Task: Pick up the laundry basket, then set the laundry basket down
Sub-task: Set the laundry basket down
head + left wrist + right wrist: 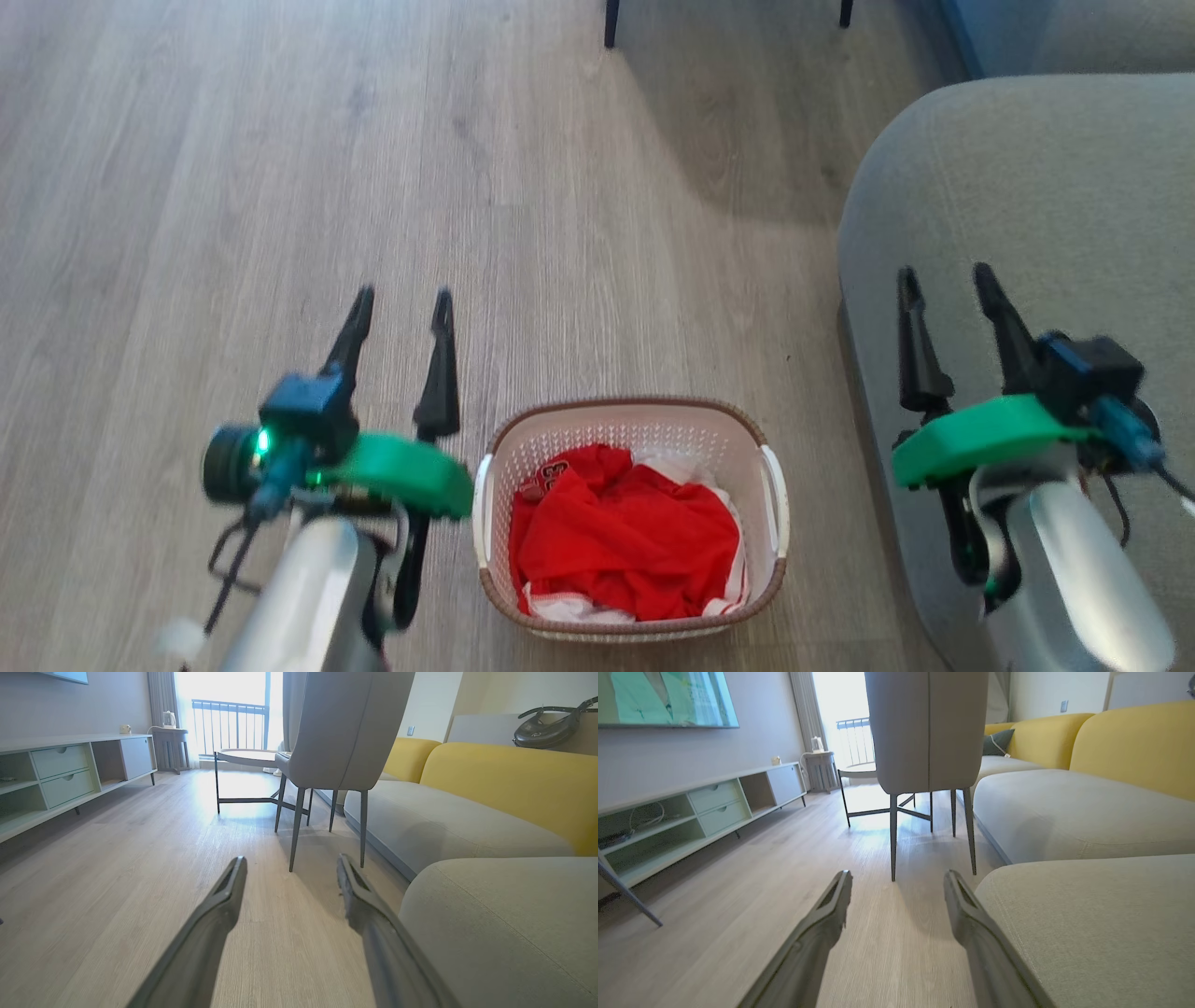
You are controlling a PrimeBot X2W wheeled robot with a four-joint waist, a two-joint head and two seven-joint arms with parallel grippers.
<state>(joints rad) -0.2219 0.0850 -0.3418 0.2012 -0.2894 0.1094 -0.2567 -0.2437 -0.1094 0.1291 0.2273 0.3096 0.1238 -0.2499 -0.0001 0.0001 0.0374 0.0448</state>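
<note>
The laundry basket (773,541), small, white and perforated with a brown rim and white side handles, stands on the wood floor at the bottom centre of the head view. Red and white clothes (625,537) fill it. My left gripper (403,303) hangs open to the basket's left, fingers pointing away over bare floor. My right gripper (945,277) is open to the basket's right, over the grey sofa seat. Neither touches the basket. The left gripper (290,863) and the right gripper (897,877) show spread fingers with nothing between them.
A grey sofa seat (1027,215) lies close on the right of the basket. A grey chair (343,728) on thin dark legs stands ahead, with a round table (245,756) behind it. A low TV cabinet (56,770) lines the left wall.
</note>
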